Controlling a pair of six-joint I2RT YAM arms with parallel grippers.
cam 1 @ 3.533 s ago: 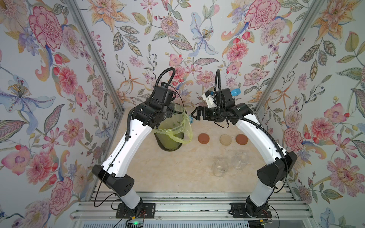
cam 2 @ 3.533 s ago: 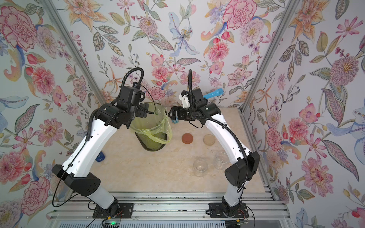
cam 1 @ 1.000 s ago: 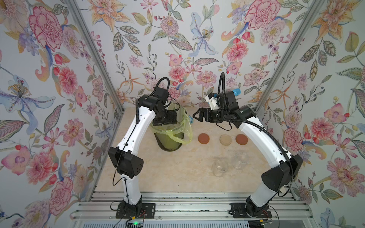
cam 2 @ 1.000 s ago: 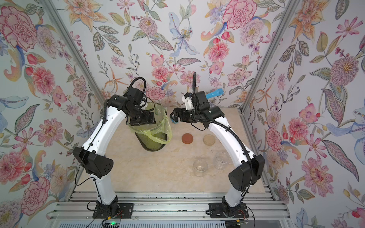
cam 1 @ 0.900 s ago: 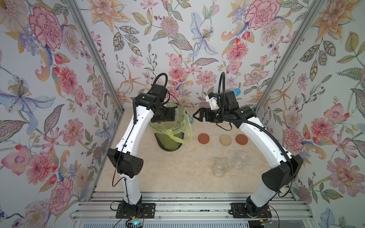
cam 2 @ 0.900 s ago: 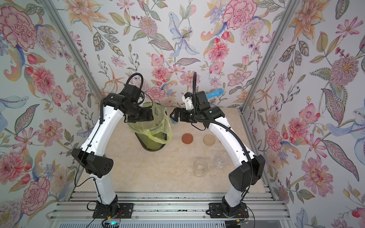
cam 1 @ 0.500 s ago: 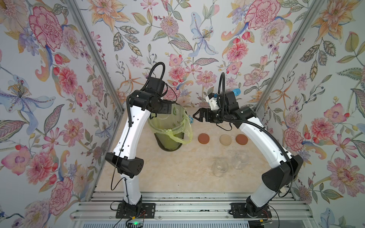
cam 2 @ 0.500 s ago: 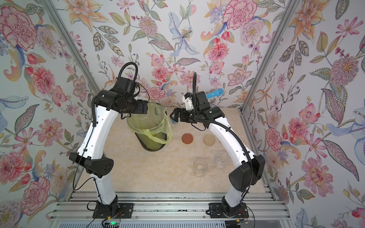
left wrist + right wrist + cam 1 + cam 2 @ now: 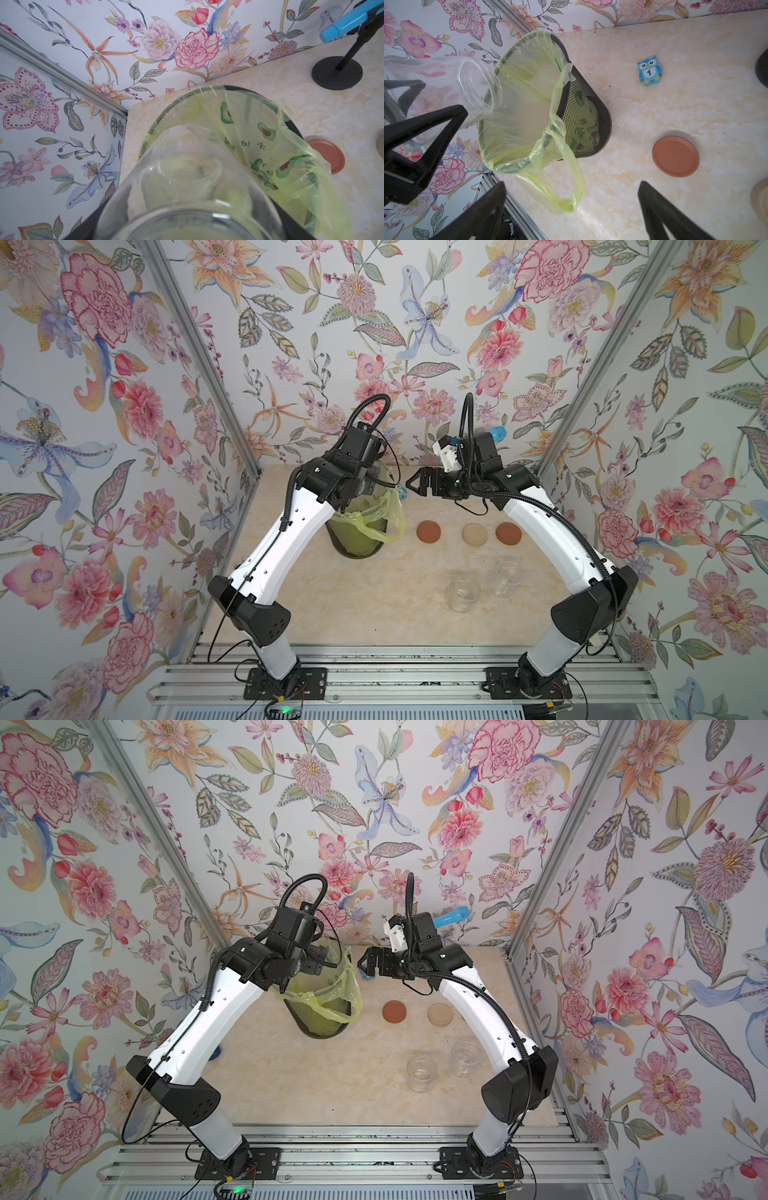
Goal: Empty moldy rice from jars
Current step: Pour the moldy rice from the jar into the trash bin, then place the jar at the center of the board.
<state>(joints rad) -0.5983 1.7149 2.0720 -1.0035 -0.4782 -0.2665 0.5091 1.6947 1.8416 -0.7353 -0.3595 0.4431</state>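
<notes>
In both top views the right gripper hangs spread wide beside the bin; two empty jars stand back toward its base. Left wrist: the left gripper clamps a tilted jar, mouth over the bin ahead. Right wrist: that jar looks empty.

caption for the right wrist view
Left hand tilts a clear jar toward the bagged bin; right hand open.
</notes>
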